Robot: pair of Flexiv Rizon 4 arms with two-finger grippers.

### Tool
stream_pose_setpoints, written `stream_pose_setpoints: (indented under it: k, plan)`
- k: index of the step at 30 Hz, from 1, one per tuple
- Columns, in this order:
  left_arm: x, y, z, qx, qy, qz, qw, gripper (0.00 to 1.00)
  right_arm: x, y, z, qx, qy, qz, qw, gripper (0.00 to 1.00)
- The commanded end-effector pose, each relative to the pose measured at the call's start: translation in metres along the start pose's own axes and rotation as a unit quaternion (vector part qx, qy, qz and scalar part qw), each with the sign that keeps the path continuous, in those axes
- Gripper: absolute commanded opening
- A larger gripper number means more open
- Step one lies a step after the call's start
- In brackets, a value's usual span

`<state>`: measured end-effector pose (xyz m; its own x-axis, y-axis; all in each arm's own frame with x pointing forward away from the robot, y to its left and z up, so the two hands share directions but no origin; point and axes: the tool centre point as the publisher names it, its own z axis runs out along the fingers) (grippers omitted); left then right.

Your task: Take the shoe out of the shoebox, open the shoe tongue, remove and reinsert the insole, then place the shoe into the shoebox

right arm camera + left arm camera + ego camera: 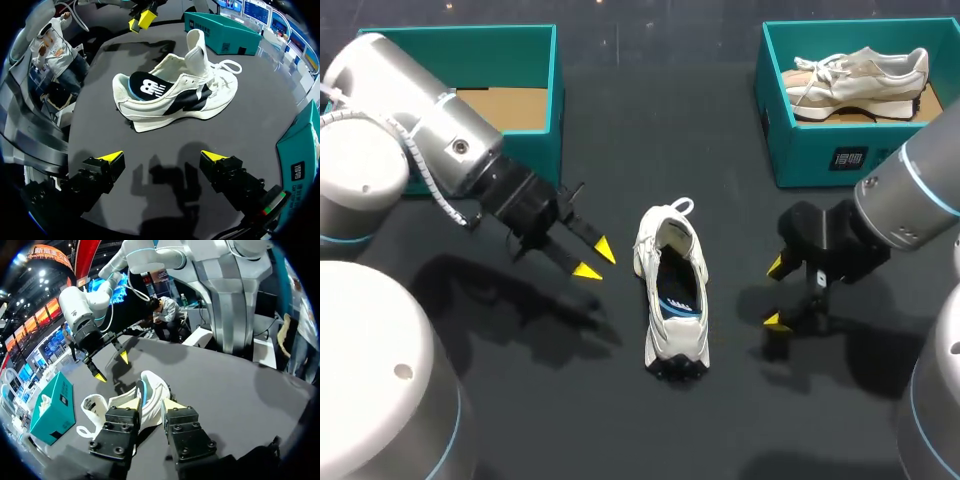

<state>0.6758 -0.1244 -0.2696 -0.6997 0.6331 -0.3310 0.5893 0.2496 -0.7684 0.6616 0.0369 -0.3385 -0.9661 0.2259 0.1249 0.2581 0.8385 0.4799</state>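
Lying sole-down on the worktop (650, 150), the shoe (672, 295) sits between the narrowly parted left gripper (596, 260) and the wide right gripper (775, 293), both empty, likely for two-handed insole work; the empty shoebox (556, 100) waits beyond.

The counter (650, 130) was a dark charcoal grey. The shoe (672, 290) was white, with black panels along its side and white laces. Its insole (147, 85) was black with a white mark, edged in light blue. The left shoebox (556, 100) was teal on its walls and plain cardboard brown on its floor. The right shoebox (820, 155) was the same teal — with a small white print on its wall. The second shoe (860, 80) was cream and beige with white laces. The left claw (596, 260) and the right claw (776, 293) were black with bright yellow tips. The left arm (420, 120) was silver-white; the right arm (910, 195) was grey — ringed with a thin light-blue band.
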Motion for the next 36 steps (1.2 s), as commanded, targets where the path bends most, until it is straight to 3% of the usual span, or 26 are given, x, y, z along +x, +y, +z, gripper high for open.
stream_pose_setpoints:
  k: [1, 5, 6, 9, 22, 24, 28, 31, 36]
  plan:
    - [0.000, -0.007, -0.024, -0.011, 0.039, 0.008, 0.999, 0.24, 0.001, -0.017, -0.021, 0.005, -0.018, 0.011, 1.000, 1.00]
    - [0.003, -0.011, -0.031, -0.030, 0.079, 0.023, 0.996, 0.18, 0.001, -0.035, -0.042, -0.010, -0.037, 0.016, 0.999, 1.00]
    - [0.003, -0.012, -0.033, -0.039, 0.102, 0.036, 0.993, 0.00, 0.001, -0.040, -0.046, -0.008, -0.035, 0.014, 0.999, 1.00]
    - [0.008, -0.019, -0.037, -0.051, 0.181, 0.098, 0.977, 0.00, 0.000, -0.048, -0.048, 0.003, -0.028, 0.034, 0.999, 1.00]
    - [0.008, -0.019, -0.037, -0.051, 0.181, 0.098, 0.977, 0.00, 0.000, -0.048, -0.048, 0.003, -0.028, 0.034, 0.999, 1.00]
    - [-0.001, -0.026, -0.026, -0.092, 0.216, 0.124, 0.964, 0.00, 0.000, -0.048, -0.048, 0.003, -0.028, 0.034, 0.999, 1.00]
    - [-0.023, -0.033, -0.017, -0.125, 0.269, 0.172, 0.939, 0.00, 0.000, -0.048, -0.048, 0.003, -0.028, 0.034, 0.999, 1.00]
    - [-0.041, -0.041, -0.005, -0.221, 0.363, 0.199, 0.883, 0.00, 0.000, -0.048, -0.048, 0.003, -0.028, 0.034, 0.999, 1.00]
    - [-0.041, -0.041, -0.005, -0.221, 0.363, 0.199, 0.883, 0.00, 0.000, -0.048, -0.048, 0.003, -0.028, 0.034, 0.999, 1.00]
